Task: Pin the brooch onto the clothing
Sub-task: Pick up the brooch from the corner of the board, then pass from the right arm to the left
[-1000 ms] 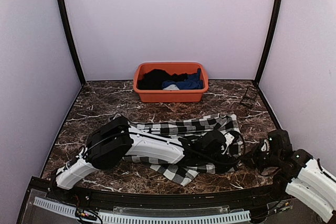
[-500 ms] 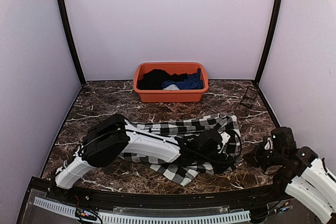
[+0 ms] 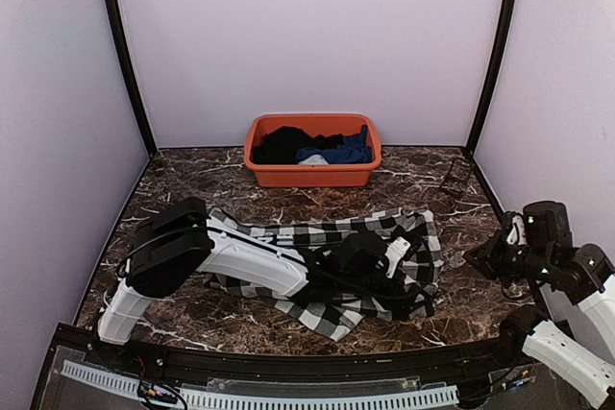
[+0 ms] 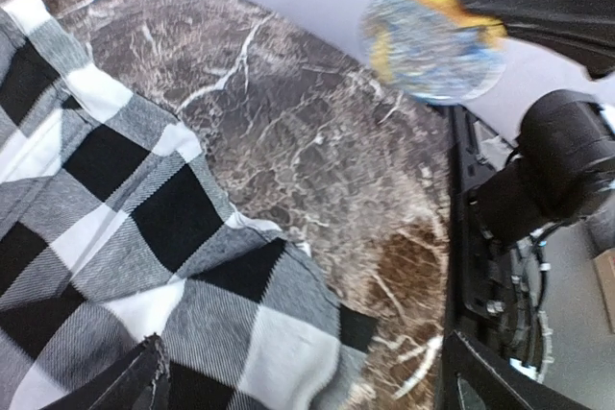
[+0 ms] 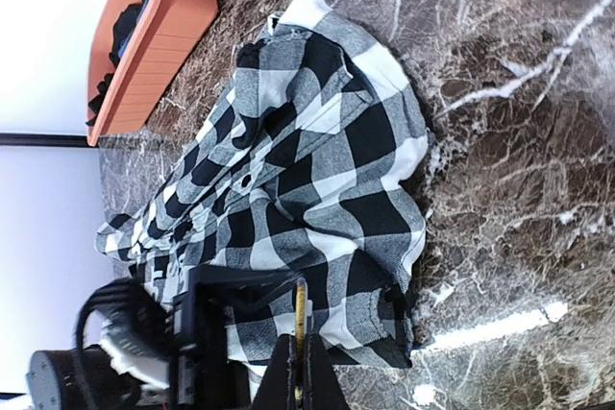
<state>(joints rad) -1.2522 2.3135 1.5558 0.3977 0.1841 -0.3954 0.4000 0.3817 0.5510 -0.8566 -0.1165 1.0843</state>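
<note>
A robot lab's test booth: plain lilac walls [image 3: 307, 36] and black posts [image 3: 123, 55] enclose a marble-patterned desk [image 3: 192, 180], with left arm [image 3: 250, 261], right arm [image 3: 567, 357] and slotted cable duct [image 3: 259, 397] along its near edge.

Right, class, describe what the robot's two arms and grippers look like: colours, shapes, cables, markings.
Both arms have white, rounded link shells joined by bulky black cylindrical joints. The left arm has black cables looping by its wrist; the right arm shows the same white-and-black build. The left gripper and right gripper have matte black fingers. No markings are readable.
</note>
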